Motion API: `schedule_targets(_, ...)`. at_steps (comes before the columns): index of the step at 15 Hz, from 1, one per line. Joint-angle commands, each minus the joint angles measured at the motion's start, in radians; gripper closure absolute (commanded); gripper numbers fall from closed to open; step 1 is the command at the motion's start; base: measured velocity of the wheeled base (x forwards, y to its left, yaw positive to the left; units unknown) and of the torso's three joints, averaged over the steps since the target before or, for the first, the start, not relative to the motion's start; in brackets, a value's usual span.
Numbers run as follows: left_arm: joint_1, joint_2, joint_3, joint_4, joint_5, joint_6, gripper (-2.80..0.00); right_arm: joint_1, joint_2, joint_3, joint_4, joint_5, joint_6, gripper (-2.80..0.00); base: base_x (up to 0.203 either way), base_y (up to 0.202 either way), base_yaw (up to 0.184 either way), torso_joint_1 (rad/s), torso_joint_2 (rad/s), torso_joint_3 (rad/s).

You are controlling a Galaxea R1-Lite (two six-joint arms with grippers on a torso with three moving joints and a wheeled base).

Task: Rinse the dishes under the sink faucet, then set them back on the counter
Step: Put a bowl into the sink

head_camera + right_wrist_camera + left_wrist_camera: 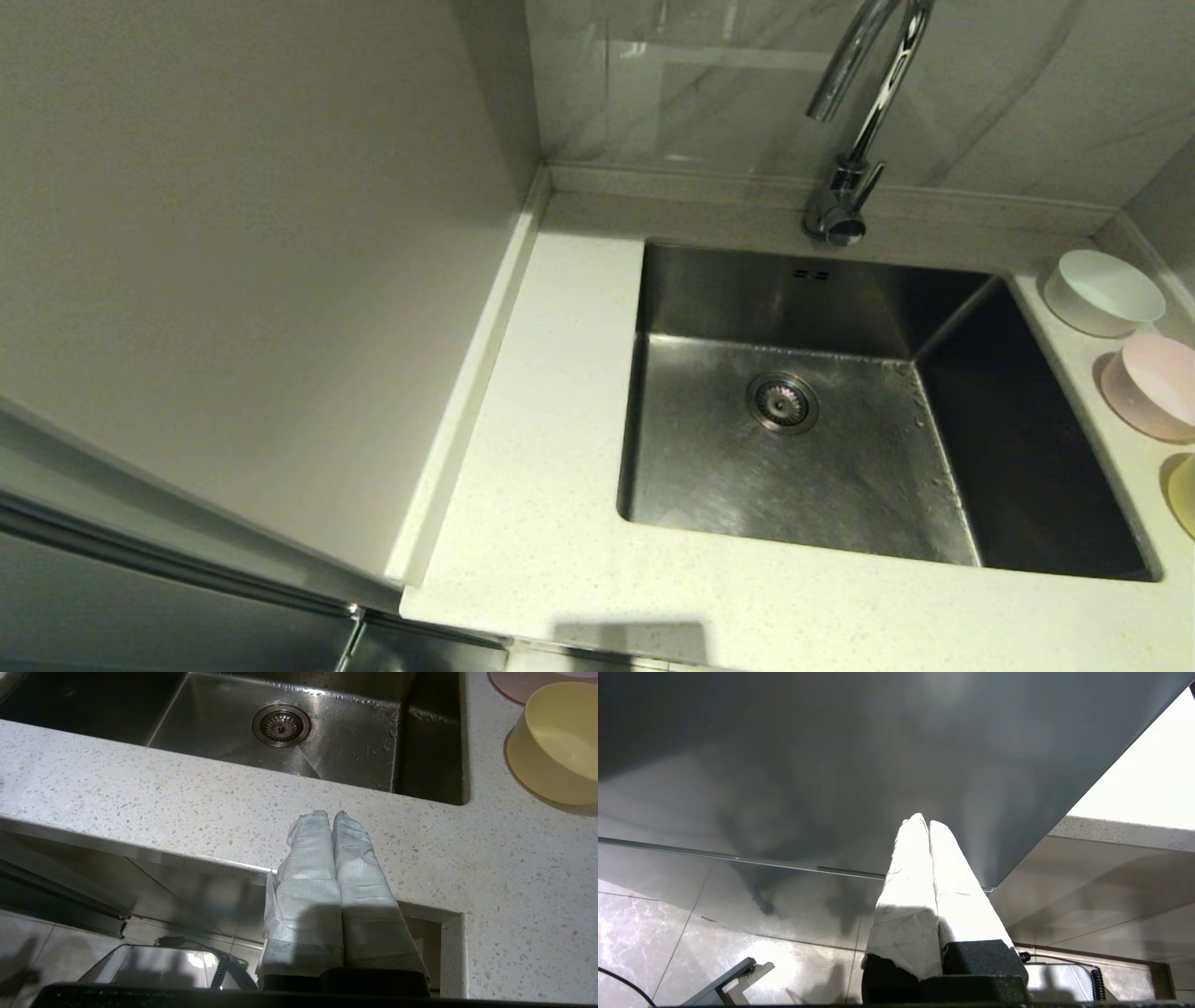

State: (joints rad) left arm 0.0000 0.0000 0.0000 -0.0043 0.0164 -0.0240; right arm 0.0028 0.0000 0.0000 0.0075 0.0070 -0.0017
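Three bowls stand in a row on the counter (551,392) to the right of the sink (728,467): a white bowl (1103,291) at the back, a pale pink bowl (1154,385) in the middle, and a yellow-green bowl (1184,493) nearest, cut by the frame edge. The chrome faucet (864,103) arches over the sink's back rim. No arm shows in the head view. My right gripper (326,814) is shut and empty, hovering over the counter's front edge, with the yellow-green bowl (556,742) off to its side. My left gripper (923,822) is shut and empty, low beside a grey cabinet panel.
A tall grey cabinet side (233,261) walls off the counter's left. The sink holds only its strainer drain (782,401). Marbled wall tiles (728,84) rise behind the faucet. Glossy floor tiles (691,952) lie below the left gripper.
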Motion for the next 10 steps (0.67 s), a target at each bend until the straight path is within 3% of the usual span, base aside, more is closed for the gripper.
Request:
schedule_targets(1,0.000,-0.002,0.000,0.000,0.000,-0.001,0.00,0.000,0.000,0.000,0.000,0.001,0.000,0.00,0.000,0.000,0.000,0.000,0.00,0.000)
schedule_targets(10,0.000,-0.002,0.000,0.000,0.000,-0.001,0.00,0.000,0.000,0.000,0.001,-0.002,-0.017,0.00,0.000,0.000,0.000,0.000,0.00,0.000)
